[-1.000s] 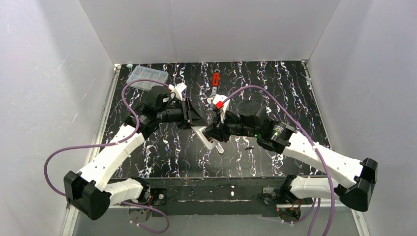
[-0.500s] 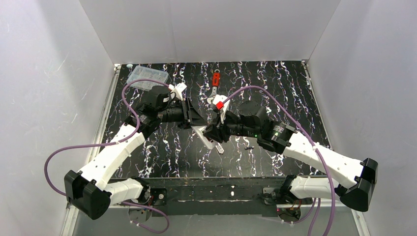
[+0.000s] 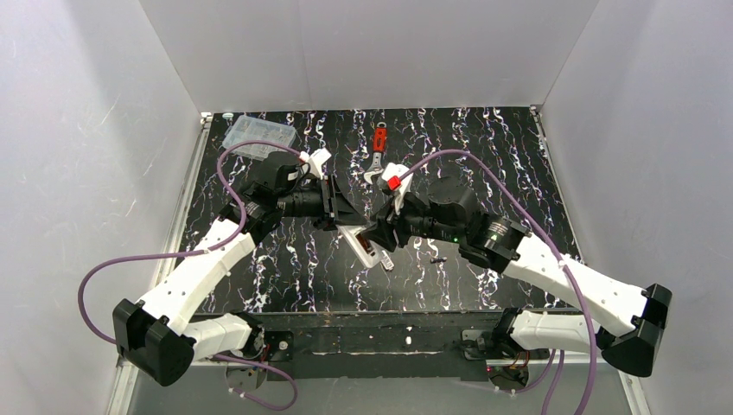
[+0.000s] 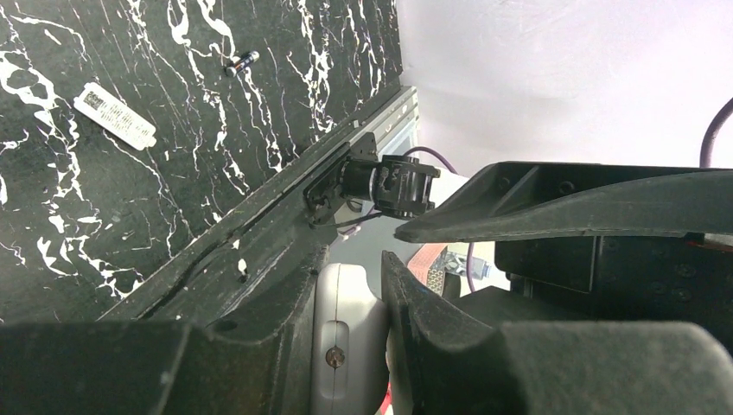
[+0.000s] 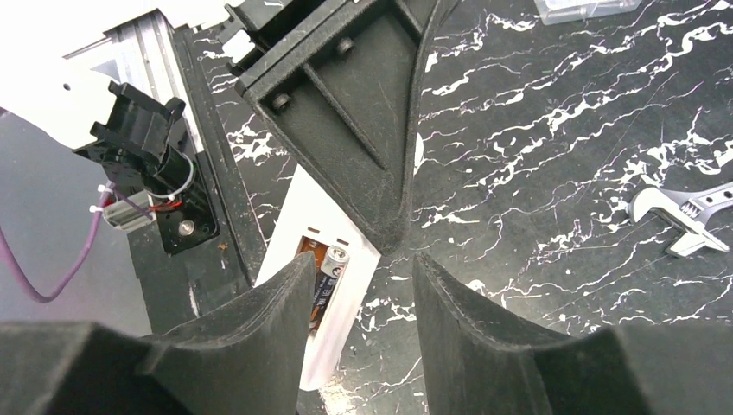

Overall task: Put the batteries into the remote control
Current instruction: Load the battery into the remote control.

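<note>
Mid-table: left tool (image 3: pixel 349 218) clamps white remote control (image 3: pixel 366 245), battery (image 5: pixel 327 281) seated; right tool (image 5: pixel 363 264) parted.

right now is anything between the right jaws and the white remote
Nothing visible: the right jaws hang open over the slim white rectangular remote control, a dark cylindrical battery already in its recess.

Cuts off the wrench (image 5: pixel 683 216) at the right edge and the clear box (image 5: pixel 583 9) at the top (right wrist view); hides one end of the remote control (image 5: pixel 302 212) behind the left gripper; leaves print on the loose white piece (image 4: pixel 114 116) unreadably small.
</note>
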### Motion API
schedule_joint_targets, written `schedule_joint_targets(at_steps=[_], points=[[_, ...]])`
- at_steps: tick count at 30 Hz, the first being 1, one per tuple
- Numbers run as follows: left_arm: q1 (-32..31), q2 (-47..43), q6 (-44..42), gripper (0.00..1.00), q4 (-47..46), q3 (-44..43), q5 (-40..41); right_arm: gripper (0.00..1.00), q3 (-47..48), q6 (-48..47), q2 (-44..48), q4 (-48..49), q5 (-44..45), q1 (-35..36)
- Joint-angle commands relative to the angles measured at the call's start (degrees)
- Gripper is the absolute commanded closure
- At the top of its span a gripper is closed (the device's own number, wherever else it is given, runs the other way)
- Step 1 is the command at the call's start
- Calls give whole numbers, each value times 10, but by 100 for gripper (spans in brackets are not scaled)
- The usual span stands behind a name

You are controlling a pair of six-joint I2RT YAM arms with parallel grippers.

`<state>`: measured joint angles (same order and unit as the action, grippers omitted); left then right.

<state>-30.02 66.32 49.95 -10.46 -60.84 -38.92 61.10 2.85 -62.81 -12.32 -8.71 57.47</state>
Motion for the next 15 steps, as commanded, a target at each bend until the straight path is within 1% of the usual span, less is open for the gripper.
schedule_joint_targets(at_steps=[1, 9, 13, 15], points=[[-2, 1, 5, 100, 5, -24, -44, 46, 19, -6, 26, 28, -5, -2], [-2, 10, 15, 100, -3, -26, -61, 44, 12, -15, 40, 42, -36, -2], [-2, 19, 27, 100, -17, -32, -97, 44, -14, -79, 72, 52, -78, -2], [-2, 21, 30, 100, -26, -35, -120, 43, -23, -135, 91, 37, -115, -2]])
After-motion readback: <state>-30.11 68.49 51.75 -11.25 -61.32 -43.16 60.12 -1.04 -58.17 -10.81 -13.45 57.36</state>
